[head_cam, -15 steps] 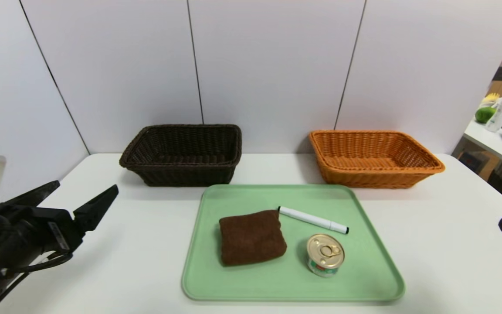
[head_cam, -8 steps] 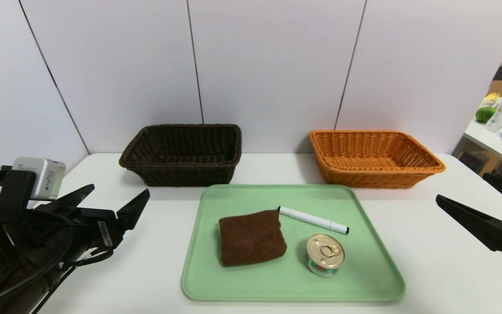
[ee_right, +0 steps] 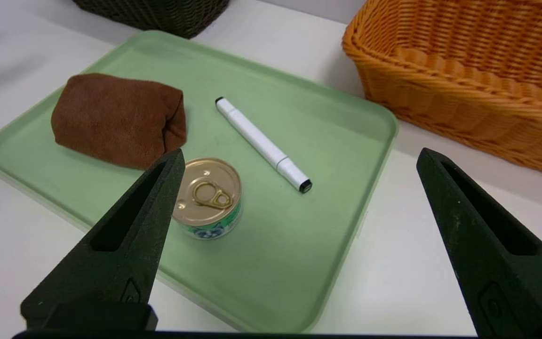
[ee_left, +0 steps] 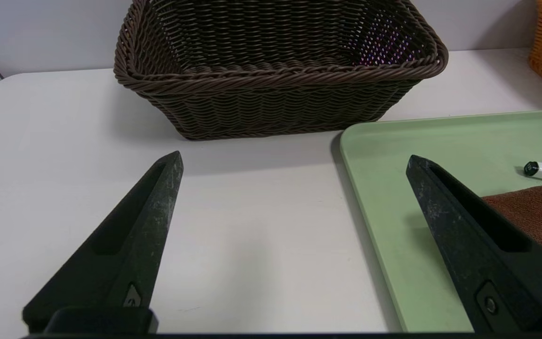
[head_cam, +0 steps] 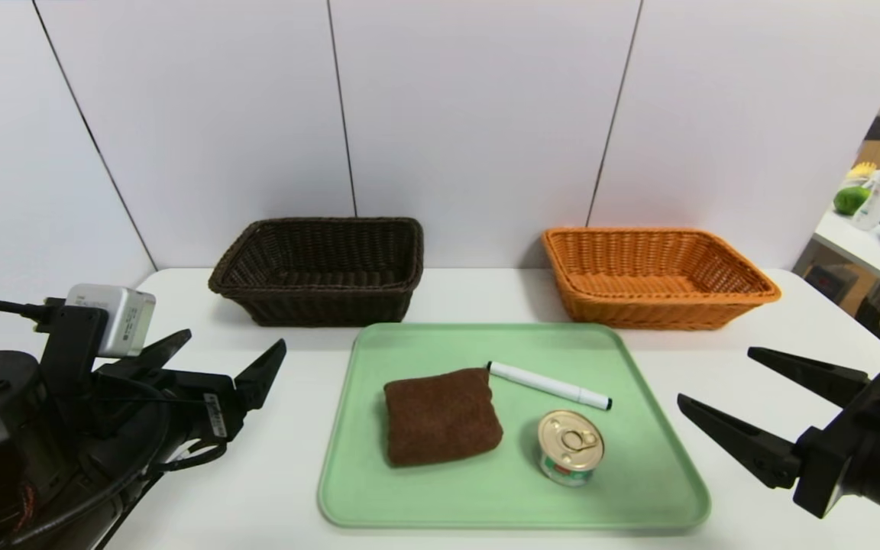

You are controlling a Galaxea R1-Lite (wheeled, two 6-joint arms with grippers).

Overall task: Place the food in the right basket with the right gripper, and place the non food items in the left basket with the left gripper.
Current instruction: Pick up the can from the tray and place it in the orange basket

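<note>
1. Currently the approach step is in hand: neither gripper carries anything, and all three items lie on the green tray (head_cam: 638, 489).
2. Left gripper (head_cam: 230, 353): jaws spread wide, empty, held over the white table (head_cam: 272, 473) just off the tray's left edge. The folded brown cloth (head_cam: 441, 415) lies ahead of its inner finger and to that side; the dark brown basket (head_cam: 318, 269) stands farther ahead.
3. Right gripper (head_cam: 723, 386): jaws spread wide, empty, held just off the tray's right edge. The tin can (head_cam: 570, 446) lies ahead of it, near its inner finger in the right wrist view; the orange basket (head_cam: 654, 276) stands beyond its outer finger.
4. White marker pen (head_cam: 548, 384): lies flat on the tray behind the can, to the right of the cloth, one end beside the cloth.
5. Both baskets appear empty, so no placement is judged complete.
6. Next move, right side: centre the jaws about the can, descend until the fingers straddle its wall, then close. The can is squat; a high grip would likely slip off the lid rim.
7. Next move, left side: advance over the tray rim to the cloth and pinch through its folded bulk.
8. Change from the earlier frames: both grippers have advanced toward the tray; one second ago the right gripper showed only a finger at the view's edge. The items have not moved.
</note>
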